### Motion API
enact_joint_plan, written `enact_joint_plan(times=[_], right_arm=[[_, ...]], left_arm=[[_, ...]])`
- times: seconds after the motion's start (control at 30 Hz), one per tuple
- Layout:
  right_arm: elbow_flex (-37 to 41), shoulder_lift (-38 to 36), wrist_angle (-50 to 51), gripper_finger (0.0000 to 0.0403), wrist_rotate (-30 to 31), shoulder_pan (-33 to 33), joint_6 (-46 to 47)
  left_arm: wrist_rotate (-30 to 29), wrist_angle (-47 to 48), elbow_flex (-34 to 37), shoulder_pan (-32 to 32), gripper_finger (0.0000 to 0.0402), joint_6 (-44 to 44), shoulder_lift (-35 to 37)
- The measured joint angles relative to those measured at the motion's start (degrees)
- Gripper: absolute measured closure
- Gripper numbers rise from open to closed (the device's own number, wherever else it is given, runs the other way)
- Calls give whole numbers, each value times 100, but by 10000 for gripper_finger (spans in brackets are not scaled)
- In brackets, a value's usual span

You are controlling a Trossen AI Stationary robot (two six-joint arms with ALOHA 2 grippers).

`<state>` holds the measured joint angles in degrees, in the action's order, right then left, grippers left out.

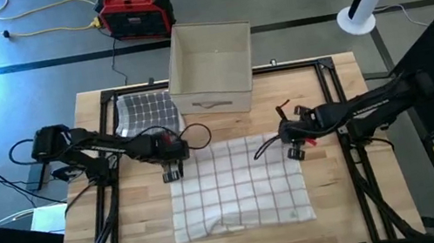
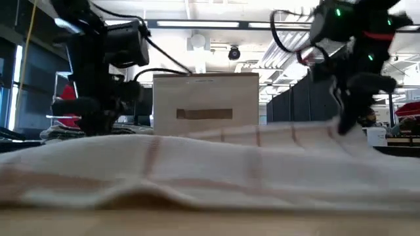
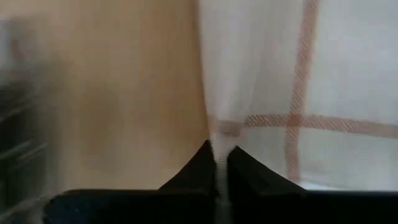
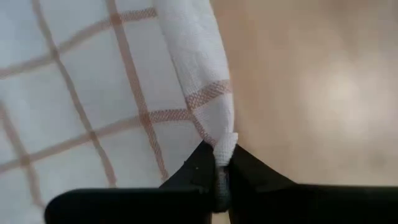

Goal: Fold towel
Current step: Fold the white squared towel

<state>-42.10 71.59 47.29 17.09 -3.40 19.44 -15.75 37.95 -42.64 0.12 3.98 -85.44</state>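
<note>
Checked towel [image 1: 239, 187] is lying flat mid-table, in front of the cardboard box [image 1: 211, 67]. Left gripper [image 1: 172, 174] is pinching its far left corner; right gripper [image 1: 296, 152] is pinching the far right corner, both clenched on cloth.

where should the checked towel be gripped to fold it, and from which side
By its two far corners, nearest the box, coming from above at each outer edge. The towel lies flat, so only thin corners can be pinched; the left gripper and right gripper are each shut on one.

White towel [image 1: 241, 184], seemingly reddish-brown check
</note>
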Motion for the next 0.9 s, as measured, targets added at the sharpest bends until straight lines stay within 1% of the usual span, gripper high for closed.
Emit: enact_joint_plan(times=[0.07,0.13,0.27,0.3,0.37,0.47,0.6,0.7,0.9], right_arm=[[-372,-2,444,399,328,-91,-29],[-731,-2,760,399,549,-232,-37],[-1246,-2,1281,399,797,-679,-2],[-1340,-2,1372,399,795,-821,-2],[-1442,-10,1393,399,774,-1151,-1],[-1419,-2,1456,399,481,-1657,143],[-1156,0,1266,399,56,-2292,662],[-817,1,790,399,27,-2766,987],[-96,20,-652,399,-49,-3375,1322]], left_arm=[[-443,468,-263,-2,397,26,92],[-673,901,-474,-5,396,27,179],[-706,1340,-805,-154,395,242,450],[-669,1407,-857,-232,395,348,528],[-414,1494,-884,-430,395,554,678],[89,1473,-891,-806,395,844,821],[356,1369,-891,-1468,395,1100,827],[502,983,-889,-1980,395,1183,800],[542,-373,-890,-2736,395,1235,803]])
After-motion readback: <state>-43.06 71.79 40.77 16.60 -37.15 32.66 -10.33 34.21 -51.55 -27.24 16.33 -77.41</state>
